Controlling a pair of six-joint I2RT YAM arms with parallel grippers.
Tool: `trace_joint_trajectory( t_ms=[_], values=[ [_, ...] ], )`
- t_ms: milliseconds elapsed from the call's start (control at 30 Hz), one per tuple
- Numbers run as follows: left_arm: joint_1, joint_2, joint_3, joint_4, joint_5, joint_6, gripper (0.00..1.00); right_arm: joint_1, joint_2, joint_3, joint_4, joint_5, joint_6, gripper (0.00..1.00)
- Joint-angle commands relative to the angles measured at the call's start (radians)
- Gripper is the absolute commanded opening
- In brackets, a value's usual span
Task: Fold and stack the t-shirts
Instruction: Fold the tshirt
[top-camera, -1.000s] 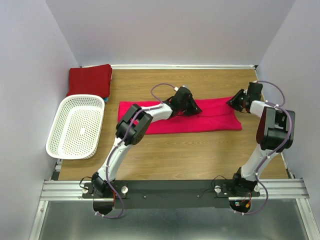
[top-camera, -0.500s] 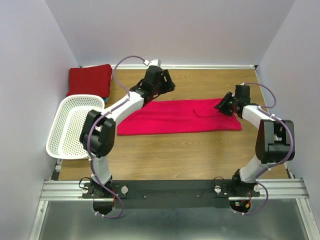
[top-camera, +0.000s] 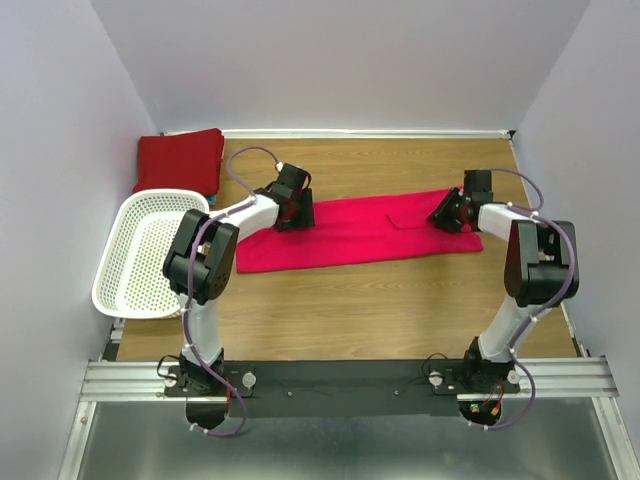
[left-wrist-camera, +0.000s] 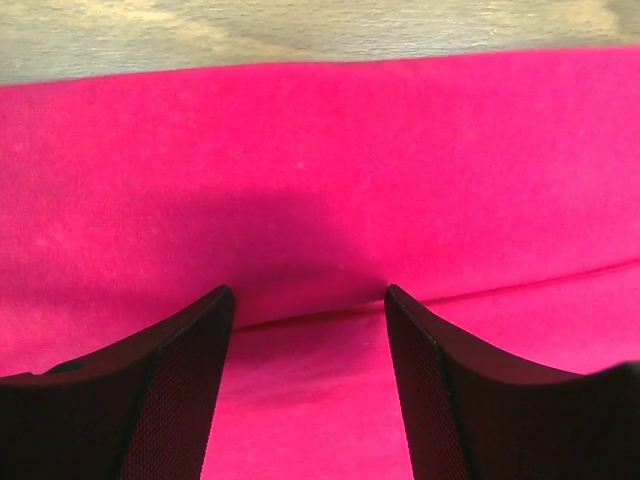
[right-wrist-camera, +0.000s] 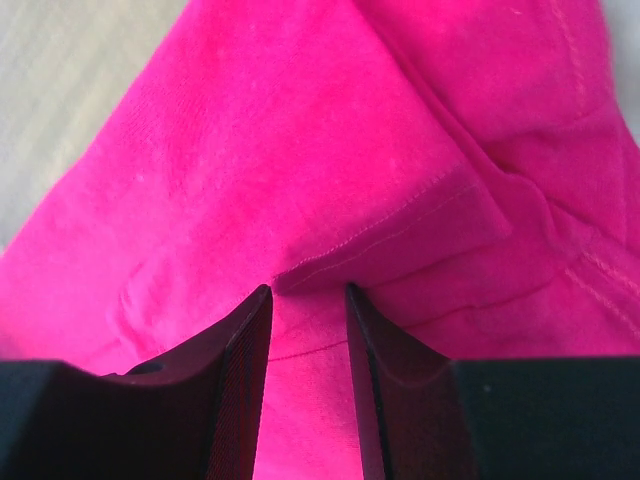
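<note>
A bright crimson-pink t-shirt (top-camera: 360, 232) lies folded into a long strip across the middle of the table. My left gripper (top-camera: 297, 212) is open and low over its left part; in the left wrist view (left-wrist-camera: 310, 300) a fold edge of the shirt (left-wrist-camera: 320, 180) runs between the fingers. My right gripper (top-camera: 447, 212) is open with a narrow gap on the shirt's right end; in the right wrist view (right-wrist-camera: 308, 292) its tips stand at a stitched sleeve hem (right-wrist-camera: 400, 225). A darker red folded t-shirt (top-camera: 180, 158) lies at the back left, with a teal edge (top-camera: 212, 198) under it.
A white perforated basket (top-camera: 152, 252) stands at the left edge, near the dark red shirt. Walls close in the table at the back and both sides. Bare wood (top-camera: 380, 310) lies in front of the pink shirt.
My left gripper left the shirt's middle, swung over the back of the table, then came down on the shirt's left part. My right gripper moved left onto the sleeve.
</note>
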Motion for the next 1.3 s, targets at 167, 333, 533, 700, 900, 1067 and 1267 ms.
trace_joint_trajectory(
  t_ms=[167, 333, 533, 700, 900, 1067, 1267],
  values=[
    [0.031, -0.024, -0.145, 0.018, 0.302, -0.044, 0.68, -0.008, 0.309, 0.301, -0.037, 0.085, -0.127, 0.43],
    [-0.057, -0.076, -0.226, 0.03, 0.433, -0.089, 0.68, -0.008, 0.52, 0.607, -0.068, -0.018, -0.241, 0.44],
    [-0.213, -0.105, -0.274, -0.005, 0.577, -0.025, 0.69, -0.005, 0.645, 0.818, -0.106, -0.187, -0.2, 0.44],
    [-0.226, -0.171, -0.332, -0.008, 0.533, -0.046, 0.7, 0.002, 0.668, 0.849, -0.105, -0.241, -0.215, 0.44],
    [-0.265, -0.164, -0.271, -0.016, 0.57, -0.008, 0.72, 0.033, 0.675, 0.866, -0.105, -0.294, -0.221, 0.44],
    [-0.271, -0.183, -0.277, -0.02, 0.616, 0.028, 0.74, 0.071, 0.704, 0.905, -0.106, -0.307, -0.198, 0.45],
    [-0.269, -0.177, -0.318, -0.003, 0.617, 0.008, 0.75, 0.094, 0.793, 1.023, -0.105, -0.334, -0.173, 0.45]
  ],
)
